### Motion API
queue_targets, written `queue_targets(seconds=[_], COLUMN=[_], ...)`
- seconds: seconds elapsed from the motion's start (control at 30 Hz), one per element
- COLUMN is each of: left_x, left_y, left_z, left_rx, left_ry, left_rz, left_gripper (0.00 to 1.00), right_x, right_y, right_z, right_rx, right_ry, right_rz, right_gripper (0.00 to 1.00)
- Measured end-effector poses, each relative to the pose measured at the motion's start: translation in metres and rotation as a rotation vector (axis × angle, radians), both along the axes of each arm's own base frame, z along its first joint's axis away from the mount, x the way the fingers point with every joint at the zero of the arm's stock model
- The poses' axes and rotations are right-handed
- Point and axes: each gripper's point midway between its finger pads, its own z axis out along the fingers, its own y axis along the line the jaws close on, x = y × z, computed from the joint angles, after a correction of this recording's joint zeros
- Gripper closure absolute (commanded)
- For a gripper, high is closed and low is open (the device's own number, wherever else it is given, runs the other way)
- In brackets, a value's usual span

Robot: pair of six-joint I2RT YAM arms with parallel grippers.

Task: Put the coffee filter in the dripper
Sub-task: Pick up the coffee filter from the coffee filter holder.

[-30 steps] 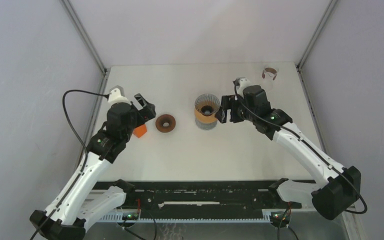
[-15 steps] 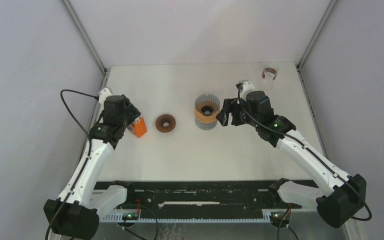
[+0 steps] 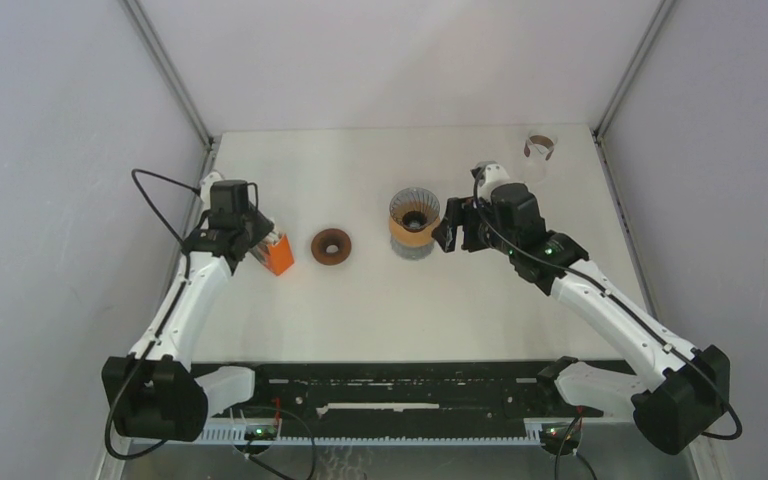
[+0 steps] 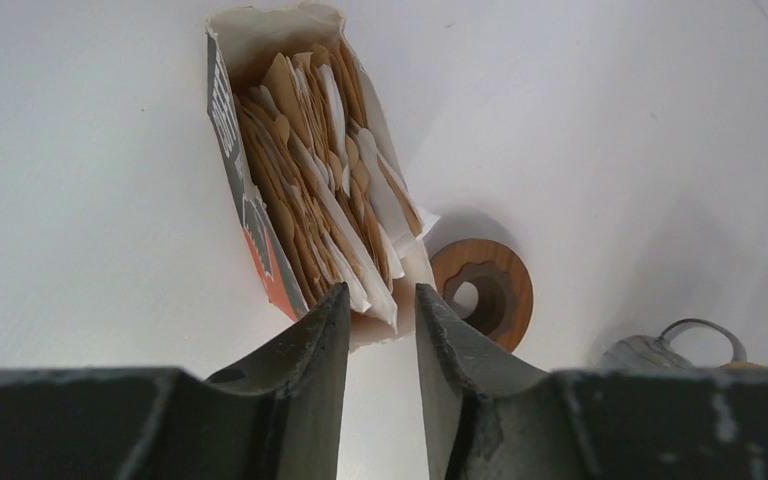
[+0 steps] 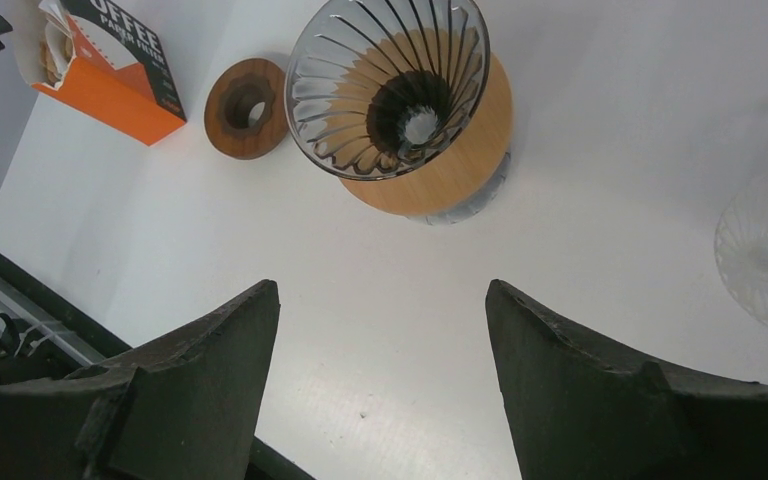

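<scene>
**Left wrist view: narrow jaws at the mouth of the filter box**

Left wrist camera has the coffee filters right in front of it: brown papers packed on edge in the open filter box. The left gripper sits at the near lip of that opening. Its jaws are drawn narrow, with a slim gap showing between them. Whether the fingertips touch paper, I cannot tell.

From above, the orange box lies close to the left edge of the table. A wooden ring lies flat just to its right, apart from it. Further right, about midway across the surface, the dripper stands upright: a ribbed glass cone in a wooden collar, showing its dark centre hole.

Over on the other side, the right gripper hovers just beside the dripper, jaws spread wide and gripping nothing. A clear cup stands at the far right corner, well apart.
</scene>
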Motion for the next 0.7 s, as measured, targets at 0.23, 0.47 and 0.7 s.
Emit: queue_targets(seconds=[0.23,0.47,0.7], left_x=[0.003,0.014,0.015], left_y=[0.006,0.006,0.004], left_z=[-0.008,-0.015,-0.021], left_rx=[0.015,0.023,0.018], left_ry=[0.039,0.075,0.096], left_rz=[0.006,-0.01,-0.023], left_gripper=[0.73,0.75,0.74], right_x=[-0.001,0.001,0.002], right_y=[-0.001,-0.001,-0.001], right_z=[-0.008,-0.006,-0.006], right_rx=[-0.009,-0.005,-0.004], right_ry=[0.01,-0.002,-0.008], right_rz=[-0.003,-0.006,-0.008], right_gripper=[0.16,0.17,0.16])
